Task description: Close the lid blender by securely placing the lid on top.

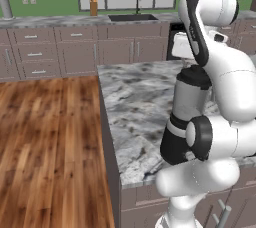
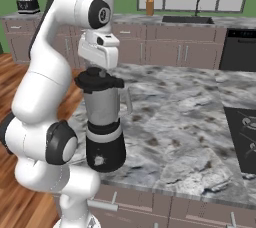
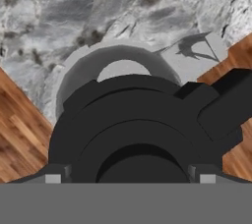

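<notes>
The blender (image 2: 103, 117) stands near the front left edge of the island counter, with its black base, pale band and grey translucent jar (image 1: 192, 99). The dark round lid (image 2: 97, 81) sits at the jar's rim, slightly tilted; I cannot tell whether it is fully seated. My gripper (image 2: 101, 72) hangs straight above it, pointing down, open around the lid's knob. In the hand view the lid lies between my fingertips (image 3: 53, 178), and part of the jar's grey rim (image 3: 74, 66) shows beyond it. In the left base view the arm partly covers the blender and lid (image 1: 194, 76).
The marble island counter (image 2: 180, 122) stretches right to a black cooktop (image 2: 242, 132). Wood floor (image 1: 50, 147) lies left of the island. Along the back wall are a sink (image 1: 132, 17), a knife block (image 1: 93, 7), a steel canister (image 1: 6, 7) and a toaster (image 2: 28, 5).
</notes>
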You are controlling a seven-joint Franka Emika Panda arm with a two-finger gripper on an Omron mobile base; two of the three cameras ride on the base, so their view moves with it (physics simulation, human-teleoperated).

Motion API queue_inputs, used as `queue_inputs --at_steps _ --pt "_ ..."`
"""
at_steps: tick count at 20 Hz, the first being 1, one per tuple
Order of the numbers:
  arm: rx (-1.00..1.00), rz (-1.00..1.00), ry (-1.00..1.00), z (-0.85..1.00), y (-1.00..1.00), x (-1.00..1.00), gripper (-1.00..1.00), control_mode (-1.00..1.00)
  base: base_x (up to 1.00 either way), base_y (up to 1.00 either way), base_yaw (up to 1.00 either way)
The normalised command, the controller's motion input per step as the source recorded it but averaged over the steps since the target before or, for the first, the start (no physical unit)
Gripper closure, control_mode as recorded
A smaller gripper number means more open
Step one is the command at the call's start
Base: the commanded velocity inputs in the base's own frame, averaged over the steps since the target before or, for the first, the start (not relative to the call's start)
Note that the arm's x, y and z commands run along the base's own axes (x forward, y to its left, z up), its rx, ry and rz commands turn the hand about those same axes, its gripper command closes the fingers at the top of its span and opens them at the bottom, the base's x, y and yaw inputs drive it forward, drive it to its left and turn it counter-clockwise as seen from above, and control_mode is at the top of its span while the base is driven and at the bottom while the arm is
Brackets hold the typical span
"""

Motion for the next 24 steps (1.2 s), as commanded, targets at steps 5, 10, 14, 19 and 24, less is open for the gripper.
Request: queue_inputs --at_steps 5,10,14,19,24 --pt "0.00 0.00 0.00 -0.16 0.03 0.01 1.00 -1.00 0.00 0.00 0.00" --pt "-0.03 0.00 0.00 -0.05 0.00 0.17 1.00 -1.00 0.00 0.00 0.00" --pt "-0.03 0.00 0.00 0.00 0.00 0.31 1.00 -1.00 0.00 0.00 0.00" --pt "-0.03 0.00 -0.05 0.00 0.00 0.24 1.00 -1.00 0.00 0.00 0.00" --pt "-0.02 0.00 -0.09 0.00 0.00 0.25 1.00 -1.00 0.00 0.00 0.00"
